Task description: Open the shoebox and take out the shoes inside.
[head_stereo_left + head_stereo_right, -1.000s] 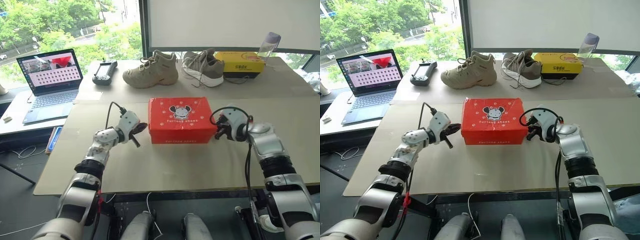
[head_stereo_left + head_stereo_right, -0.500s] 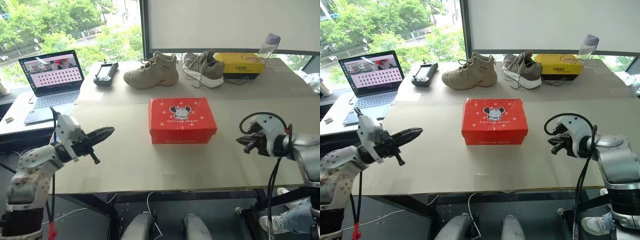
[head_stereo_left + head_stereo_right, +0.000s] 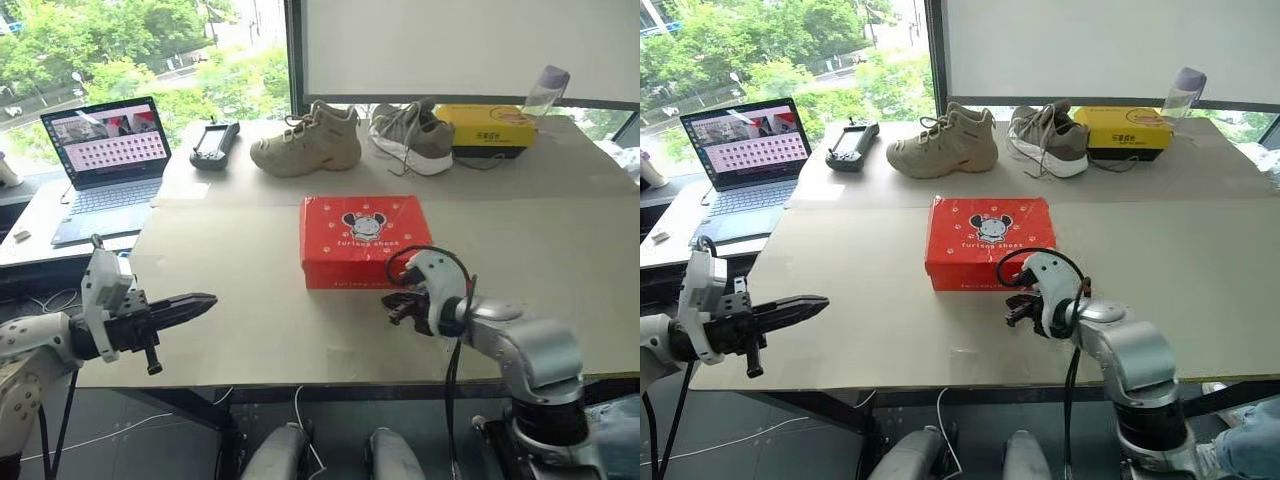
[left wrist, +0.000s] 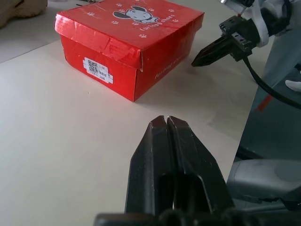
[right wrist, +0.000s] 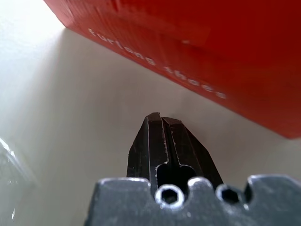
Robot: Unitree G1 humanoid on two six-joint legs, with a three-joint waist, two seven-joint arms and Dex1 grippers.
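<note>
The red shoebox (image 3: 365,238) with the mouse face lies with its lid down in the middle of the table. The shoes are hidden inside it. My right gripper (image 3: 390,303) is shut and empty, just in front of the box's front wall near its right corner, pointing at the white lettering (image 5: 155,61). My left gripper (image 3: 208,299) is shut and empty, well to the left of the box over the table's front left edge, pointing toward the box (image 4: 127,37). The left wrist view also catches the right gripper (image 4: 200,59) beside the box.
Along the back stand a laptop (image 3: 105,150), a black controller (image 3: 212,143), a beige boot (image 3: 308,140), a grey sneaker (image 3: 412,135), a flat yellow box (image 3: 493,128) and a bottle (image 3: 545,90). Bare tabletop (image 3: 250,260) surrounds the shoebox.
The right gripper swung in from the right of the box to just in front of its front wall. The left gripper drew back from beside the box to the table's front left edge.
</note>
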